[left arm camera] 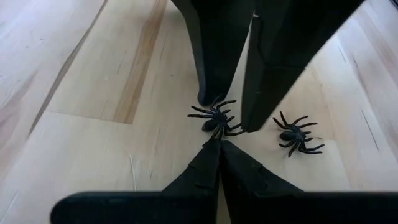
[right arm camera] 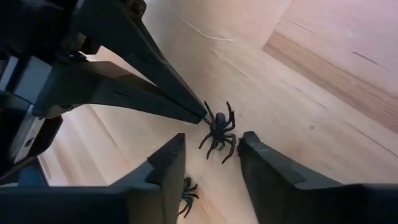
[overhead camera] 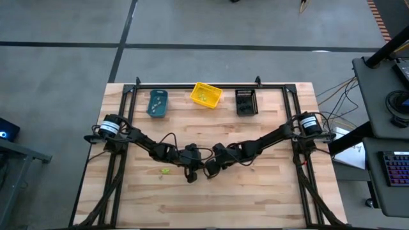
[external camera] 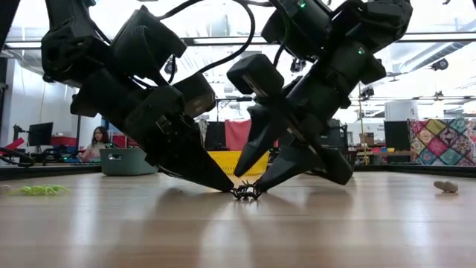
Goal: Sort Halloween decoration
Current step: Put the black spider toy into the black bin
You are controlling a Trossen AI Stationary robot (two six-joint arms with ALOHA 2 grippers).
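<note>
Three bins stand in a row along the wooden counter's [overhead camera: 268,198] twelve o'clock edge: a teal bin [overhead camera: 157,103] toward eleven, a yellow bin [overhead camera: 206,95] at twelve, tilted, and a black bin [overhead camera: 246,101] toward one. Beyond the counter at three o'clock, a dark desk [overhead camera: 377,83] carries a keyboard [overhead camera: 397,169]. In the low view a person [external camera: 97,140] sits in the room behind.
</note>
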